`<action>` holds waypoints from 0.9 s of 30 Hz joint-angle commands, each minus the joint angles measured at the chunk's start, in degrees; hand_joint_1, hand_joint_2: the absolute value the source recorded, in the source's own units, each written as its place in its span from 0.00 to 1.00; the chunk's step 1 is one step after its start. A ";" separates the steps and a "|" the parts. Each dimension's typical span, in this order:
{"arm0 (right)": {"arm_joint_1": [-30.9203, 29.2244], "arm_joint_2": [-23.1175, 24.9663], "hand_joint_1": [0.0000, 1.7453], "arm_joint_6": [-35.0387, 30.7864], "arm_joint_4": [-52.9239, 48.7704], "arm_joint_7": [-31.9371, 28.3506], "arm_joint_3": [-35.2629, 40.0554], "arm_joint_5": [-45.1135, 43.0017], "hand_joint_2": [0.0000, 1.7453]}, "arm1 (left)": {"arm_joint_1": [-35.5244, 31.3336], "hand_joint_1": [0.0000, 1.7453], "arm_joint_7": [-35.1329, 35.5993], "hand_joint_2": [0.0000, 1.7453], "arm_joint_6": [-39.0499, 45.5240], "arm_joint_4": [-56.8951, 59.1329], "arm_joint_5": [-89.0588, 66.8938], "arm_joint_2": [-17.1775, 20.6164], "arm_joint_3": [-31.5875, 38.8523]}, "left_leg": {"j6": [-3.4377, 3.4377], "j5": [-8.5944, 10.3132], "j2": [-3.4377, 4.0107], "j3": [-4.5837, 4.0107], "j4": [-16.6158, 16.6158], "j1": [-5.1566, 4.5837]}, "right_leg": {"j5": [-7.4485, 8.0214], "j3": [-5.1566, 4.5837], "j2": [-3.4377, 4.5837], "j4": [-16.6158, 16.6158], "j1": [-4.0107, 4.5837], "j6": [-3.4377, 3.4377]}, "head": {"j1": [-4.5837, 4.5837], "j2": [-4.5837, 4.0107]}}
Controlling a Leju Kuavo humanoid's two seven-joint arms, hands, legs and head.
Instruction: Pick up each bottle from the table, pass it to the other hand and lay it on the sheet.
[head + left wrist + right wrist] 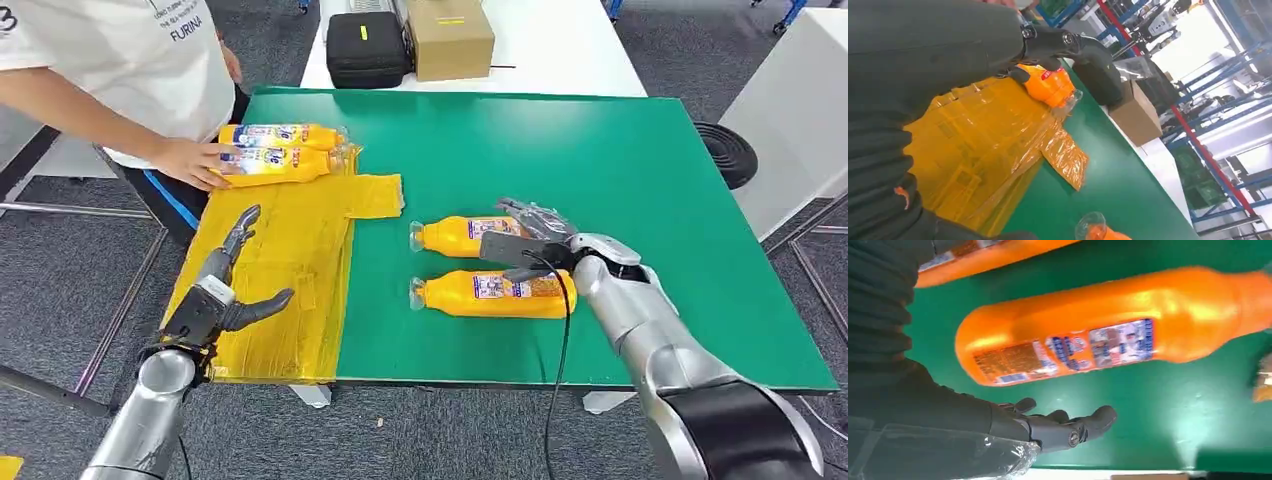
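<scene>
Two orange bottles lie on their sides on the green table (620,160): a far one (462,235) and a near one (490,293). My right hand (530,245) hovers open over the base end of the far bottle and holds nothing. In the right wrist view its fingers (1068,425) are spread beside an orange bottle (1098,335). Two more bottles (280,135) (280,165) lie at the far end of the yellow sheet (280,290), with a person's hand (190,160) on them. My left hand (230,290) is open above the sheet's near part.
A person in a white shirt (130,60) stands at the table's left far corner. A black bag (367,45) and a cardboard box (450,35) sit on the white table beyond. A white cabinet (800,110) stands at the right.
</scene>
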 commanded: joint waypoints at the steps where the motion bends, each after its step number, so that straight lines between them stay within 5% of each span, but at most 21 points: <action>1: -3.89 -0.08 0.00 -2.39 -6.97 -0.94 5.63 -3.87 1.00 | 2.18 0.00 0.58 1.00 0.73 -1.28 -0.02 0.75 2.78 | -0.02 -0.07 0.20 0.09 0.02 -0.02 | -0.02 0.03 0.14 0.03 0.00 -0.11 | 0.00 0.00; 12: 6.42 -1.79 0.00 -0.20 -24.01 4.27 7.78 -7.81 1.00 | 5.81 0.00 1.14 1.00 1.49 -4.04 -0.46 -0.72 5.38 | -0.04 -0.15 0.12 0.33 -0.05 0.07 | -0.11 0.29 0.03 -0.11 0.11 -0.17 | 0.00 0.00; 27: 14.59 -2.65 0.00 -1.75 -23.24 6.24 8.48 -8.14 1.00 | 8.83 0.00 2.42 1.00 1.30 -6.07 -1.42 -1.34 8.06 | -0.03 -0.17 0.12 0.34 -0.05 0.07 | -0.13 0.29 0.03 -0.13 0.09 -0.19 | 0.00 0.00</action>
